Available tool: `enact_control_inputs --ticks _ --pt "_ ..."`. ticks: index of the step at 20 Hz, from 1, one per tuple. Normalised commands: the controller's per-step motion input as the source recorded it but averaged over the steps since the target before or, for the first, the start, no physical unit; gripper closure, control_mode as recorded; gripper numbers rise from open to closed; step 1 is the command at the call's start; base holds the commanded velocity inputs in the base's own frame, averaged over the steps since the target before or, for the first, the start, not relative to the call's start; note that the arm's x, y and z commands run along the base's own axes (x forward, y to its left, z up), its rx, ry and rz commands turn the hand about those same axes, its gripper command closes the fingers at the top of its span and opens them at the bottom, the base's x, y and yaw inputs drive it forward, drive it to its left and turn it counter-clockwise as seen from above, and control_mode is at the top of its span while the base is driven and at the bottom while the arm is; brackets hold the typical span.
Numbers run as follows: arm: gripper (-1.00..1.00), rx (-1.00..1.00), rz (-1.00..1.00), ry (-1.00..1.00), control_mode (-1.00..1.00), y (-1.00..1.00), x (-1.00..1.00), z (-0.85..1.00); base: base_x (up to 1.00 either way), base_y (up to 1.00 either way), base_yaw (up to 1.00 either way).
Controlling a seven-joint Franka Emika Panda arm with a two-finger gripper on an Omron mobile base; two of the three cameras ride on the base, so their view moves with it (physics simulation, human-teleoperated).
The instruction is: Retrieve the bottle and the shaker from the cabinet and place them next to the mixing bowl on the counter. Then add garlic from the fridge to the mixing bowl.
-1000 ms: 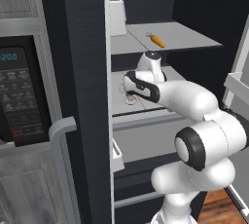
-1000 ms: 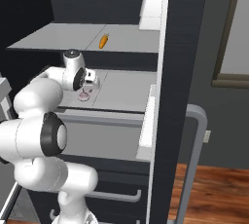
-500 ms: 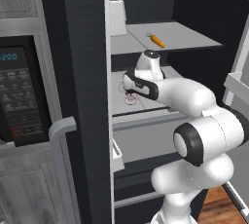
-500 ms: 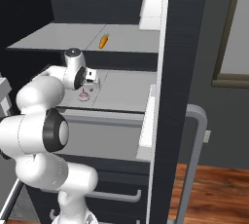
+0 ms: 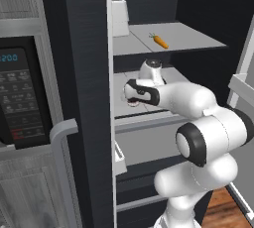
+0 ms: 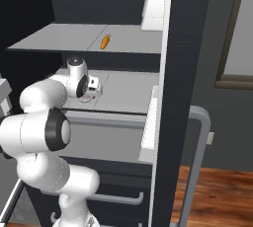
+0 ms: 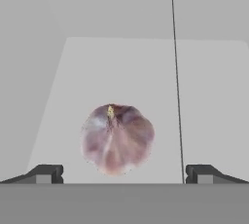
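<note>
A pinkish-purple garlic (image 7: 116, 138) bulb lies on the fridge's grey middle shelf (image 7: 146, 72). My gripper (image 7: 124, 174) is open, with one dark fingertip on each side of the bulb and clear space between them and it. From the base views, the white arm reaches into the fridge and the gripper (image 5: 132, 96) points down at the garlic (image 5: 133, 103) near the shelf's front left. The gripper (image 6: 90, 91) hovers just above the garlic (image 6: 87, 99). The bottle, shaker and mixing bowl are out of view.
An orange carrot (image 5: 159, 41) lies on the upper shelf (image 6: 59, 41), with a white box (image 5: 119, 16) off to one side of it. The dark fridge door edge (image 5: 84, 98) stands close on the gripper's left. A microwave (image 5: 20, 98) is set in the wall further left.
The hand has sunk slightly toward the garlic. The jaws have stayed open and the garlic has not moved.
</note>
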Motion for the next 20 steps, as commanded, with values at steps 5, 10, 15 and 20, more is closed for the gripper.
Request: enact_control_inputs --ticks 5,10,15,20 --pt "-1.0 0.0 0.0 0.0 -1.0 0.0 0.0 -0.1 0.0 0.0 0.0" --pt "-1.0 0.0 -0.01 0.0 -1.0 0.0 0.13 0.0 0.0 0.0 0.0" --pt "-1.0 0.0 -0.01 -0.01 -1.0 0.0 0.17 -0.04 0.0 0.0 0.0" --pt "-1.0 0.0 0.0 -0.01 -1.0 0.0 0.04 -0.02 0.0 0.0 0.0"
